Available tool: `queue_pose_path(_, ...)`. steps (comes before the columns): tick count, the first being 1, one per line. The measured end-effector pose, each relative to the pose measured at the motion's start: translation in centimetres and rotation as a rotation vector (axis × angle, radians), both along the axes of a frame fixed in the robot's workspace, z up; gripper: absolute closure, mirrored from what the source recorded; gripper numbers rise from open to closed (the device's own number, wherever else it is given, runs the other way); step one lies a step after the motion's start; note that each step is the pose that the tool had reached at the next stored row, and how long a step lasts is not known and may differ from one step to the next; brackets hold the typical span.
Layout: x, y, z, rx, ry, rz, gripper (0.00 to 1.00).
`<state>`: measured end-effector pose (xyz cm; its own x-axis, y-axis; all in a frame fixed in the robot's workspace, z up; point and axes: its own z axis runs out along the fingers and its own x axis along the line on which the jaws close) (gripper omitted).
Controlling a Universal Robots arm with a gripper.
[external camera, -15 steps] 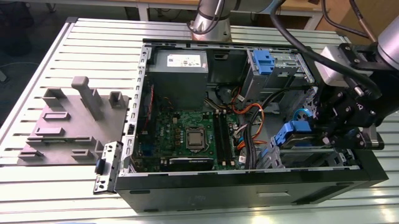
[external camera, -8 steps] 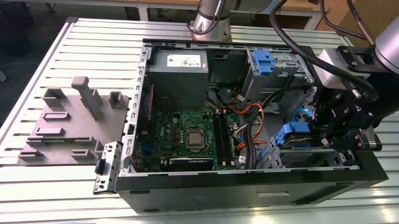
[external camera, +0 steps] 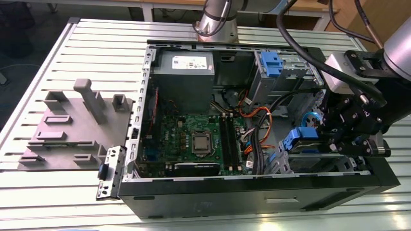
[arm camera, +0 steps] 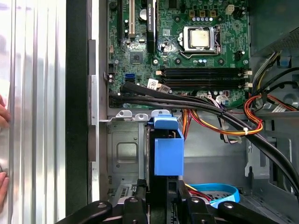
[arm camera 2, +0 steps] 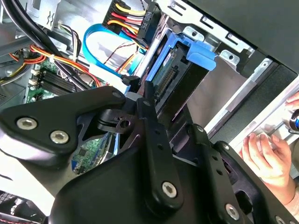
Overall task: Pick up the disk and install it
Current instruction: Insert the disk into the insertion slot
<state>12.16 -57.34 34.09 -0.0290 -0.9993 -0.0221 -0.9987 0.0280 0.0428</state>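
The black gripper (arm camera: 163, 198) clamps the flat metal disk (arm camera: 168, 151), framed in bright blue plastic, edge-on beside the grey metal drive bay (arm camera: 124, 154) at the exterior view's right of the open black computer case (external camera: 257, 192), an orientation apparently matching that slot.

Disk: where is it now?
At the exterior view's right, the disk stands at the drive cage, held in the gripper, beside the motherboard.

Worktop (external camera: 96, 48): pale metal, ribbed with long slots, spanning most of the exterior view
Computer case (external camera: 257, 192): black, lying open side up, centre to lower right of the frame
Grey fixture (external camera: 64, 139): flat plate with upright blocks, left middle, just beside the case
Bracket (external camera: 109, 171): small perforated metal piece, at the case's lower left corner
Arm base (external camera: 215, 21): top centre, behind the case
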Motion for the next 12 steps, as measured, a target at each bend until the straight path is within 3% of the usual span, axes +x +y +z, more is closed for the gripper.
queue_pose_path(5, 0.0, 0.0, -0.01, 0.0, 0.0, 0.0, 0.64)
queue_pose_path(6, 0.0, 0.0, -0.01, 0.0001, 0.0, 0.0, 0.58)
queue_pose_path(12, 0.0, 0.0, -0.16, 0.0014, -0.0012, 0.0, 0.58)
